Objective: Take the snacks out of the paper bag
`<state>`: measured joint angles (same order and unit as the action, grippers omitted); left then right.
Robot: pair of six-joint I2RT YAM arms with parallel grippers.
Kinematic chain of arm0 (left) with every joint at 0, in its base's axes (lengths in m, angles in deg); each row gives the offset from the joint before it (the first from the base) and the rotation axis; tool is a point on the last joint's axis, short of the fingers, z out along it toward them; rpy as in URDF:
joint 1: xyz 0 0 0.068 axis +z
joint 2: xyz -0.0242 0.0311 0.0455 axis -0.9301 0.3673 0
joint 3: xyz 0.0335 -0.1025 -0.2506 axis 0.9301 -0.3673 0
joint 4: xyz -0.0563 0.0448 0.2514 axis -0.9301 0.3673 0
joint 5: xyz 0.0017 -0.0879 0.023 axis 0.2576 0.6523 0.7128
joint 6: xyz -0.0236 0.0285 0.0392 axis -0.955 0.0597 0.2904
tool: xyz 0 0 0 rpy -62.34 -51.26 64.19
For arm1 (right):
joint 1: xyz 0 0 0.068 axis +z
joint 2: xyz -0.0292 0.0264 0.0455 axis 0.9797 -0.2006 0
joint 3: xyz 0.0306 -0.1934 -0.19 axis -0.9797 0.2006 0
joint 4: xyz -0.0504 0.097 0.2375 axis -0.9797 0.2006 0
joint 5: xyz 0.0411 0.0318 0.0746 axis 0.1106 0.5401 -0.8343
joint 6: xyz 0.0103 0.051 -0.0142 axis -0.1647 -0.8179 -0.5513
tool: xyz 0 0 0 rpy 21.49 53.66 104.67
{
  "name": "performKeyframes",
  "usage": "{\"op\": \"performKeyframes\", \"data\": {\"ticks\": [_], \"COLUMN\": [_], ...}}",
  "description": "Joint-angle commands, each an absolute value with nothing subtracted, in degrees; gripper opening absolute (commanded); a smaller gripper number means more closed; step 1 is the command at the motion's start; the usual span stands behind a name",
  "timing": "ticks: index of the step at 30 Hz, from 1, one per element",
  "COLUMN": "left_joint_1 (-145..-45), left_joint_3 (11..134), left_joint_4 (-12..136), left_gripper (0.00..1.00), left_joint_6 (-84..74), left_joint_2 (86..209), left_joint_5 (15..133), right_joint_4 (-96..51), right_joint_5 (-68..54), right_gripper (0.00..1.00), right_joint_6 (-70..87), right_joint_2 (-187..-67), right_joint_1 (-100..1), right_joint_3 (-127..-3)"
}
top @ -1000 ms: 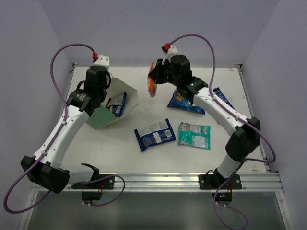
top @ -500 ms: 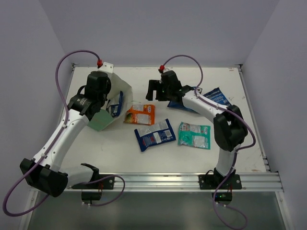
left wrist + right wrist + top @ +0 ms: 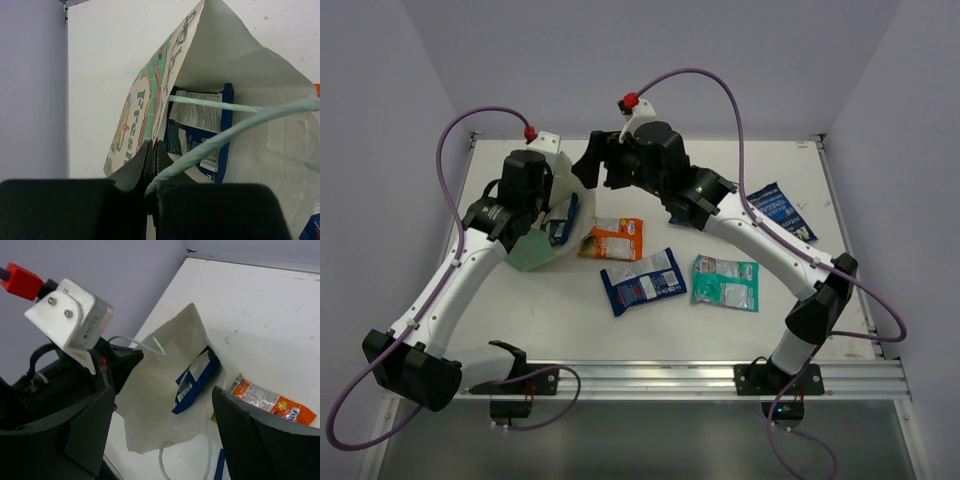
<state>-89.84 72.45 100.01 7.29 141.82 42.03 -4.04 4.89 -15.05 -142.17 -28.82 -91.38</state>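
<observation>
Mint-green paper bag (image 3: 150, 95) is lying far left on the desk (image 3: 570, 330), left fingers (image 3: 134, 170) clamping tight on its rim, right fingers (image 3: 252, 440) hovering wide apart, empty, beside its mouth.

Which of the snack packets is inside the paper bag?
The blue-and-white packet lying in the paper bag. The orange packet, teal packet, dark blue packet and second blue-and-white packet lie outside on the table.
</observation>
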Motion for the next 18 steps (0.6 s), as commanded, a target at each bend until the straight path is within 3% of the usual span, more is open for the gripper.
{"op": "performKeyframes", "data": {"ticks": [1, 5, 12, 18], "left_joint_1": [-89.63, -89.63, -89.63, -89.63], "left_joint_3": [72.97, 73.94, 74.47, 74.64], "left_joint_4": [97.75, 98.10, 98.89, 98.28], "left_gripper": [0.00, 0.00, 0.00, 0.00], "left_joint_6": [4.08, 1.71, -2.07, -4.45], "left_joint_2": [141.11, 140.84, 140.75, 140.14], "left_joint_5": [44.08, 44.70, 46.37, 50.58], "right_joint_4": [-2.72, -2.89, -10.54, -10.98], "right_joint_5": [3.50, -0.80, -4.76, -4.77], "right_gripper": [0.80, 0.74, 0.67, 0.71], "right_joint_6": [-18.12, -20.40, -22.96, -22.52], "right_joint_2": [-147.69, -154.10, -156.22, -160.27], "right_joint_1": [-29.12, -28.51, -28.42, -28.42], "right_joint_3": [-97.02, -98.26, -88.34, -89.02]}}
